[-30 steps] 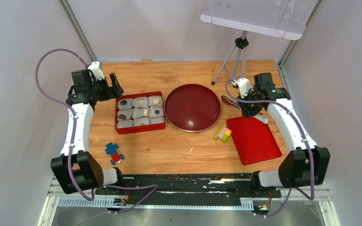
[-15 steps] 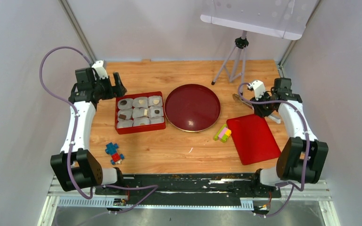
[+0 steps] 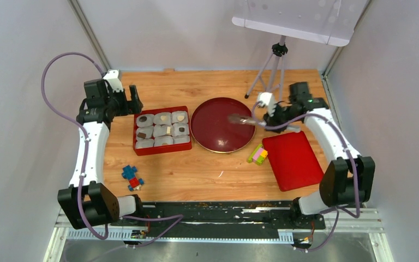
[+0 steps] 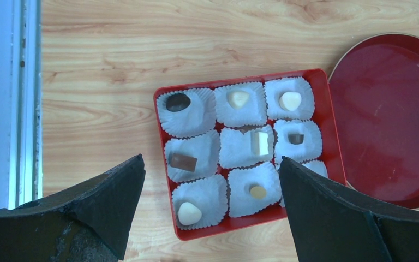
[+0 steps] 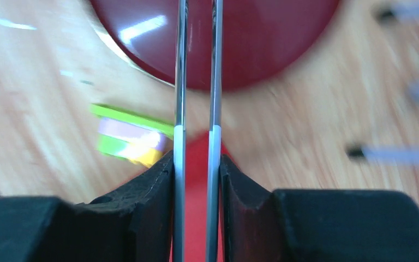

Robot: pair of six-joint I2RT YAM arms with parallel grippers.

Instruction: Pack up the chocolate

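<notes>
Swung inward since a second ago, the right gripper (image 3: pixel 271 115) is now brought from above the red lid (image 3: pixel 293 161) to the right edge of the round plate (image 3: pixel 213 134). The left arm is hardly shifted.

The chocolate (image 4: pixel 238 99) is found just left of the plate, packed in the red box (image 4: pixel 234 222), with one piece set in each white paper cup (image 4: pixel 196 117). Eight pieces are counted in the left wrist view; the ninth cup is hidden behind a finger. No piece is seen on the plate, so the filling is judged done or nearly so.

The tongs (image 3: pixel 245 120) are clamped between the right gripper's fingers and stretched out over the plate's bare middle. They are probably used because such small sweets cannot be pinched cleanly by the broad fingers. Nothing is made out between their blades, though the right wrist view is blurred.

The left gripper (image 3: pixel 130 101) is held fully spread, grasping nothing, above the box on the side away from the plate, apparently kept clear of the work.

The lid is laid flat to the right of the plate, apart from the box; closing is judged the step remaining. One cluster of toy blocks (image 3: pixel 258 154) is left between plate and lid, and another (image 3: pixel 132 177) is left well off to the plate's near left.
</notes>
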